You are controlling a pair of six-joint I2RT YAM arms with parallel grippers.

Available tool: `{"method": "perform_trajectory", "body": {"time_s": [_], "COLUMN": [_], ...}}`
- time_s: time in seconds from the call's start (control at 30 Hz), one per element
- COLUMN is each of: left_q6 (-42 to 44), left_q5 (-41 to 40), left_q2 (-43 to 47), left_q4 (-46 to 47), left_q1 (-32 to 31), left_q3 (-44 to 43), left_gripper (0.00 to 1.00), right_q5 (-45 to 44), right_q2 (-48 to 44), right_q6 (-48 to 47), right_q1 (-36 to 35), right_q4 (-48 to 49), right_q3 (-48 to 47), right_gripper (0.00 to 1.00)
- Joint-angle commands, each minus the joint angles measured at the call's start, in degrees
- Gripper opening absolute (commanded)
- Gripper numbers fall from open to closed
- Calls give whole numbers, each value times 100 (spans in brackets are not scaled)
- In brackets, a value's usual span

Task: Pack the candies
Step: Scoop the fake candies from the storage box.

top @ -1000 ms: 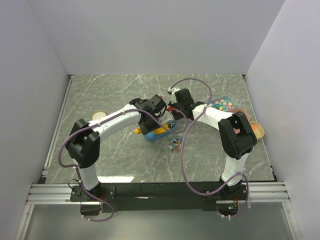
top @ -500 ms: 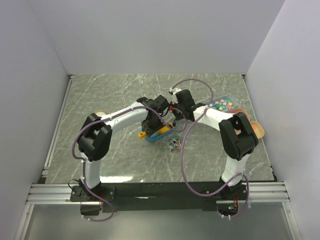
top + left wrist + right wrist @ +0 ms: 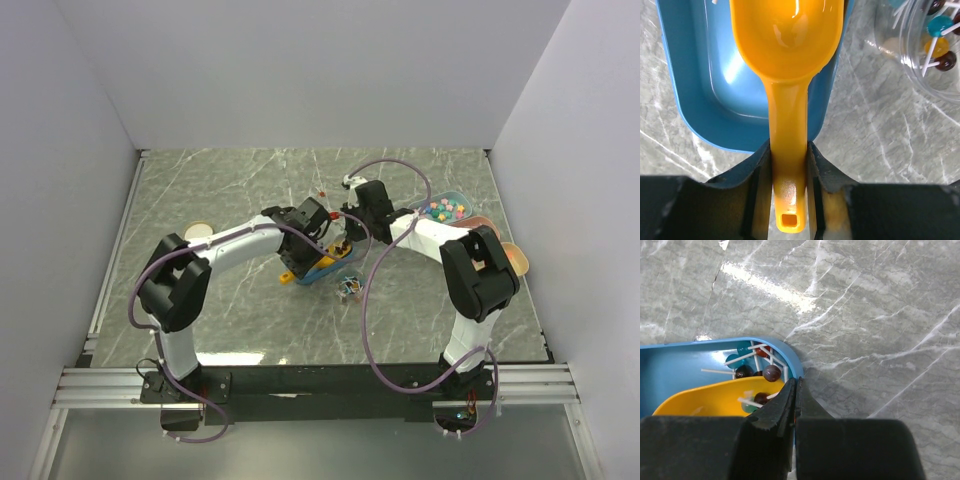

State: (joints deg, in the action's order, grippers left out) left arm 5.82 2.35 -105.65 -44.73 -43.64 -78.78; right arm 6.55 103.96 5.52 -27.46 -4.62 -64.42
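The left pincer (image 3: 789,157) is narrowed onto the handle of a yellow scoop (image 3: 787,40), gripping it close to the end. The scoop's bowl reaches out over a blue tray (image 3: 705,90), and the part of the bowl seen from that wrist is bare. The right pincer (image 3: 795,386) is closed tight and looks to be pinching the tray's rim at a rounded corner, steadying it. Just inside that corner lie the candies (image 3: 772,373), small dark and blue balls on white sticks. They are bunched against the wall, with one or two on the scoop's lip. More of them sit in a clear cup (image 3: 912,60) just beside the tray, toward the near edge of the desk (image 3: 865,315). Tray and cup are both about mid-desk.

The step looks like scooping the last sweets out of the corner. To do it well, I judge the lip should ride flat on the tray floor and push into the corner, so the wall herds the sticks aboard. The right hold must be firm, or the tray will slide. The lift should be level and slow, since sticks can snag and flick a sweet out.
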Motion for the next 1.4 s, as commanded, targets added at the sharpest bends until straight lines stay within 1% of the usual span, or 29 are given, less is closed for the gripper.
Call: {"method": "perform_trajectory", "body": {"time_s": [0.0, 0.17, 0.27, 0.3, 0.37, 0.4, 0.57, 0.77, 0.8, 0.87, 0.9, 1.0, 1.1, 1.27, 1.37], "left_q6": [6, 59, 77, 77, 103, 103, 156, 270, 305, 331, 366, 402, 463, 700, 946], "left_q5": [380, 442, 407, 389, 363, 354, 266, 187, 170, 161, 161, 143, 90, -129, -103], "left_q2": [131, 431, 457, 475, 545, 571, 685, 958, 1019, 1081, 1133, 1204, 1275, 1731, 2047], "left_q4": [983, 1449, 1520, 1537, 1572, 1599, 1608, 1582, 1573, 1546, 1538, 1494, 1353, 1160, 932], "left_q1": [-48, -40, -40, -31, -40, -40, -39, -40, -40, -40, -31, -31, -31, -4, -4], "left_q3": [337, 592, 653, 689, 785, 820, 935, 988, 988, 988, 996, 1023, 1067, 1234, 1278], "left_gripper": [1, 1, 1, 1, 1, 1, 1, 1, 1, 1, 1, 1, 1, 1, 1], "right_q5": [119, 136, 119, 110, 75, 66, 13, -74, -66, -66, -83, -83, -127, -276, -347], "right_q2": [-148, -139, -166, -201, -280, -315, -455, -675, -693, -763, -781, -851, -992, -1430, -1729], "right_q6": [151, 160, 178, 195, 186, 186, 204, 274, 292, 309, 336, 371, 397, 459, 564], "right_q1": [31, 48, 48, 57, 57, 66, 66, 101, 110, 127, 136, 154, 162, 250, 338], "right_q4": [14, -4, -39, -56, -65, -91, -188, -267, -267, -293, -302, -320, -346, -355, -329], "right_q3": [106, 88, 62, 53, 70, 70, 18, -18, -26, -44, -53, -53, 17, 254, 447], "right_gripper": [0, 0, 1, 5, 9, 13, 20, 33, 38, 43, 48, 54, 56, 58, 61]}}
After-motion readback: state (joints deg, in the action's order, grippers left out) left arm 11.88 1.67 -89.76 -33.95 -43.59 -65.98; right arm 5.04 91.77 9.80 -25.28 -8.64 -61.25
